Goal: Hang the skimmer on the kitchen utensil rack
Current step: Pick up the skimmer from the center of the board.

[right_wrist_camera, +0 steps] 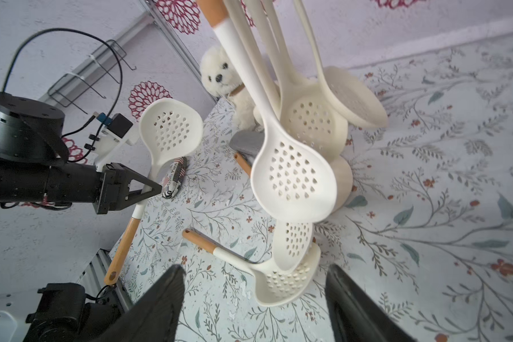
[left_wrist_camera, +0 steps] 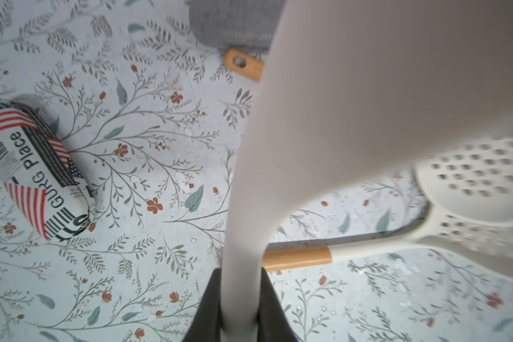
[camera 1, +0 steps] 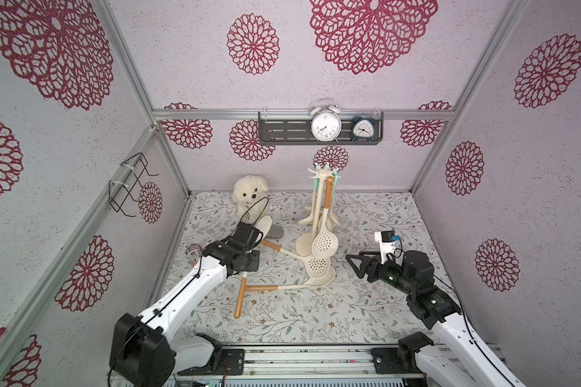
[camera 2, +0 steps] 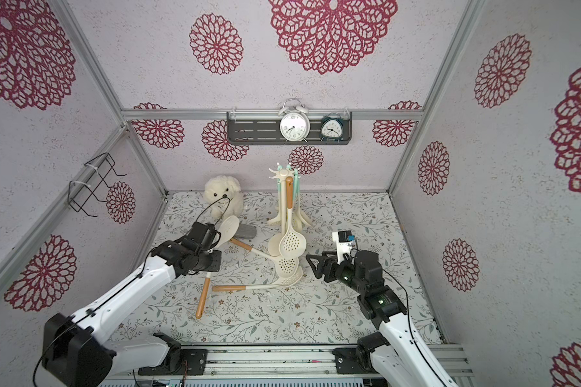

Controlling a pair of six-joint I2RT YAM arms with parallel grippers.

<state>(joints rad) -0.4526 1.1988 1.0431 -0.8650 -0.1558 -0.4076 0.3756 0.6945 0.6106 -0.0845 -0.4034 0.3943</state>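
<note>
My left gripper is shut on the cream neck of a skimmer. That skimmer stands tilted, with its perforated head up and its wooden handle sloping down to the table. The kitchen utensil rack is a cream pole stand at the back middle. On it a second skimmer hangs by its wooden handle, beside other cream utensils. My right gripper is open and holds nothing, to the right of the rack and a little apart from the hanging head.
Two more skimmers lie crossed on the floral table below the rack. A white plush dog sits at the back. A flag-patterned case lies near my left arm. A black wire rack hangs on the left wall.
</note>
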